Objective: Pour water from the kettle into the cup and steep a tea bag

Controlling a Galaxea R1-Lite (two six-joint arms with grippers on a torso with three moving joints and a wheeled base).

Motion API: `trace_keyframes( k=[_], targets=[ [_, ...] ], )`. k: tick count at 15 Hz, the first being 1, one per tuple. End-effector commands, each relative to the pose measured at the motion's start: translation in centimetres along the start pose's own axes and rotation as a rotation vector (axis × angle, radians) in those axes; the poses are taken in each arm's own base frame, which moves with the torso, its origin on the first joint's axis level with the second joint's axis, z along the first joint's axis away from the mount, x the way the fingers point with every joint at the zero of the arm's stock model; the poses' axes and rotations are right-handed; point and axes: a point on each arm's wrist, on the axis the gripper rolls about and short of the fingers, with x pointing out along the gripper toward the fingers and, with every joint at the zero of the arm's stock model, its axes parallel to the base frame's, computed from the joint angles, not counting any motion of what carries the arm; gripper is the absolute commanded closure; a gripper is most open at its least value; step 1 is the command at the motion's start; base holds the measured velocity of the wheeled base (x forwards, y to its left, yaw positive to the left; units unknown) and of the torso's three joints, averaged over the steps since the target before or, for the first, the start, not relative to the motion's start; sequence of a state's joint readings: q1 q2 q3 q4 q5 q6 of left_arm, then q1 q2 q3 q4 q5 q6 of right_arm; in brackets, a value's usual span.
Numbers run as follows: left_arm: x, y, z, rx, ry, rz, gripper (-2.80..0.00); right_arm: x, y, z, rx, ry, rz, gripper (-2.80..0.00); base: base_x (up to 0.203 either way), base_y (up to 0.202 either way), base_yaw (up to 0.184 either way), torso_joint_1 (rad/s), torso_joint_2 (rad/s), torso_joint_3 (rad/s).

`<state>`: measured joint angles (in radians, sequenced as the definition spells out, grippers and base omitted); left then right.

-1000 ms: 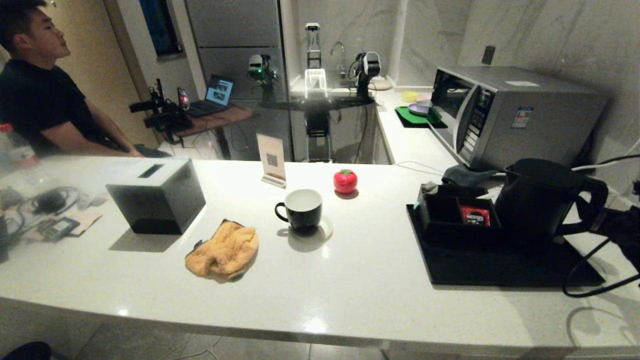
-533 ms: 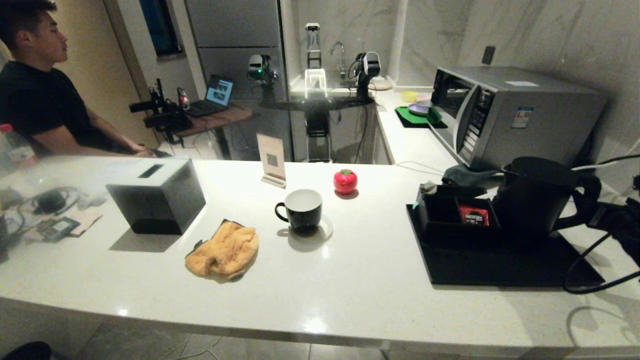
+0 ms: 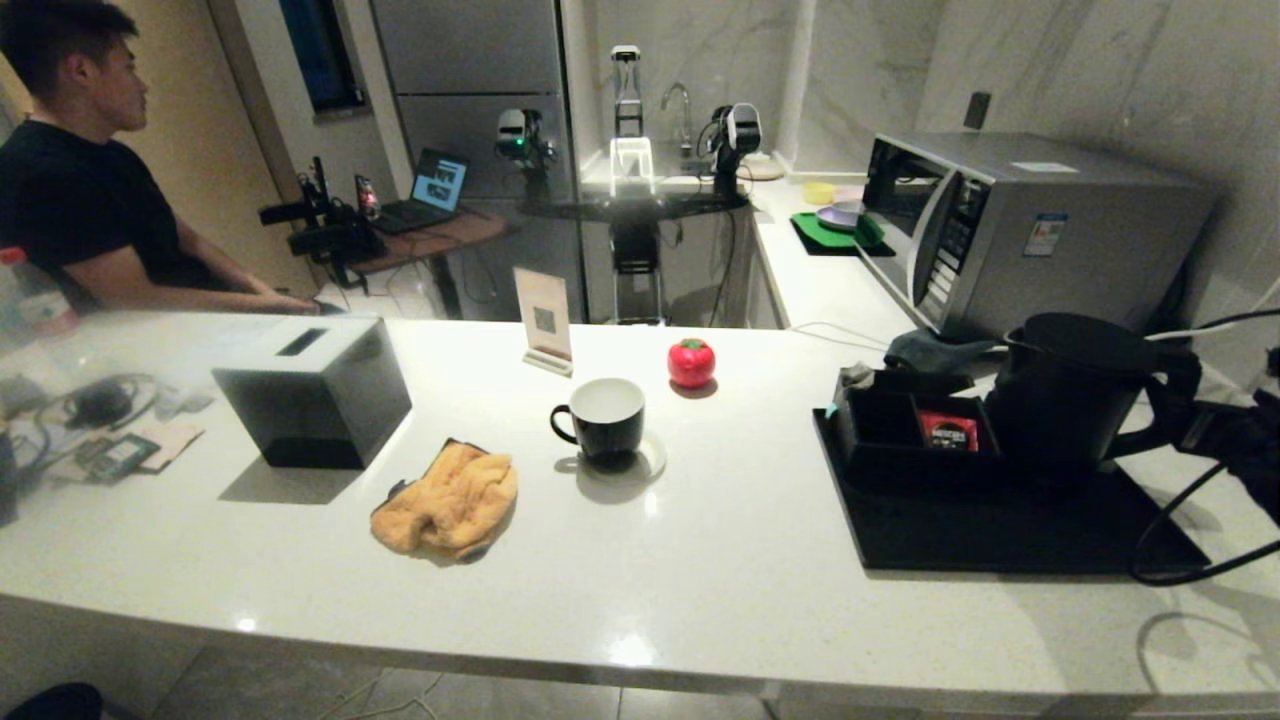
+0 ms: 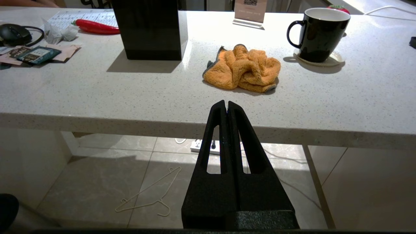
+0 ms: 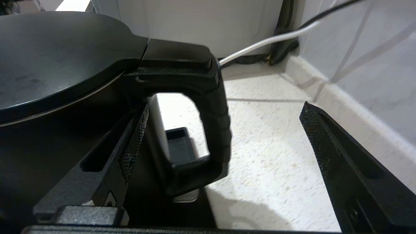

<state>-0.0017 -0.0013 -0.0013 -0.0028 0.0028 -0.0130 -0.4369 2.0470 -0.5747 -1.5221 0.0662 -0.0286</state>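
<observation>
1. White stone countertop point(image 3: 700, 560) runs before you; the kettle point(image 3: 1075, 395) stands on a black tray point(image 3: 1000, 530) at the right, its handle point(image 5: 214, 107) turned toward your right arm, likely for an easy reach.
2. Your cup point(image 3: 600, 417) waits on a coaster mid-counter, well apart from the kettle.
3. Your right gripper point(image 5: 221, 136) is spread wide, straddling the handle, gripping nothing.
4. Your left gripper point(image 4: 226, 107) is clenched empty above counter height.

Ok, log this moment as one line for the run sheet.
phase: reaching for kettle | right gripper: open, straddling kettle handle, not closed | left gripper: shut, parked above counter height | cup: on coaster, untouched
</observation>
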Motion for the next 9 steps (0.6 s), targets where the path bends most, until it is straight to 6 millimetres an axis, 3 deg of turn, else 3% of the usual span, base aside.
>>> trace_keyframes(
  k=[1,9],
  targets=[
    [0.01,0.0,-0.01,-0.001,0.002,0.0,0.0,0.07,-0.35,0.5,-0.018,-0.05,-0.006,-2.8,0.0,0.0,0.0,0.0,0.0,0.0],
    [0.01,0.0,0.0,-0.001,0.001,0.0,0.0,0.84,-0.84,0.26,-0.047,-0.057,0.003,-2.8,0.0,0.0,0.0,0.0,0.0,0.0]
  ],
)
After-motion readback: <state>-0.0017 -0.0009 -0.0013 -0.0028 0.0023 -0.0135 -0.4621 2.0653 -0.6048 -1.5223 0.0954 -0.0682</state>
